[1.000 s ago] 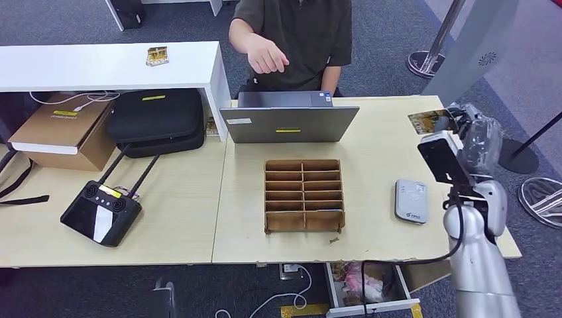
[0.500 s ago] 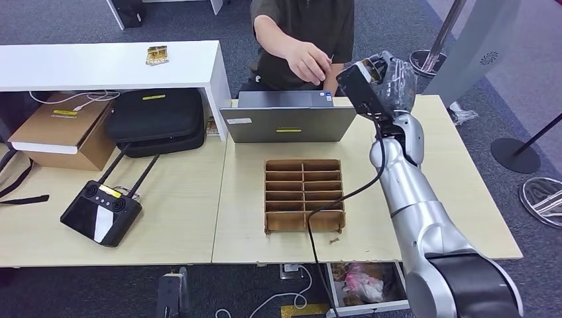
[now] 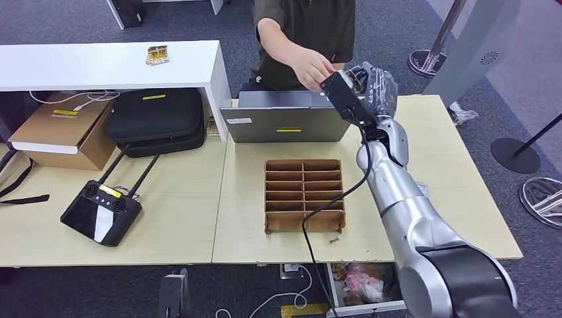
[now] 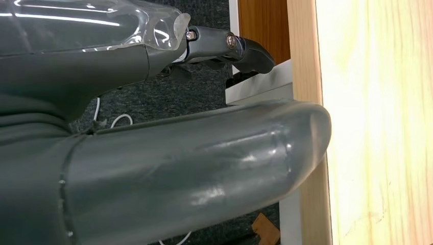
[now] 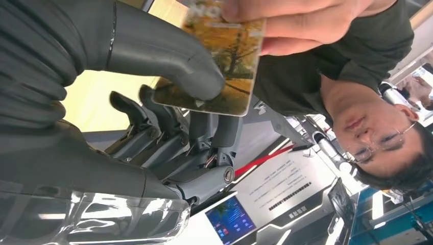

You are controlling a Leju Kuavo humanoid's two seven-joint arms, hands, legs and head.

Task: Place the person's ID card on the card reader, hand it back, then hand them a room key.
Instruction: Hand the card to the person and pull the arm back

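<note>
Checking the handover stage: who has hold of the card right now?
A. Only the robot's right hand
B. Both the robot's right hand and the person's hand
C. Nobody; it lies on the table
B: in the right wrist view the card sits under the right hand's thumb while the person's hand pinches its other end.

The head view looks down from high behind the right hand (image 3: 361, 89). The right wrist camera sits close behind it, sharing the person's hand (image 5: 301, 23). The left wrist camera looks past the left hand (image 4: 168, 153) along a table edge (image 4: 304, 76).
</note>
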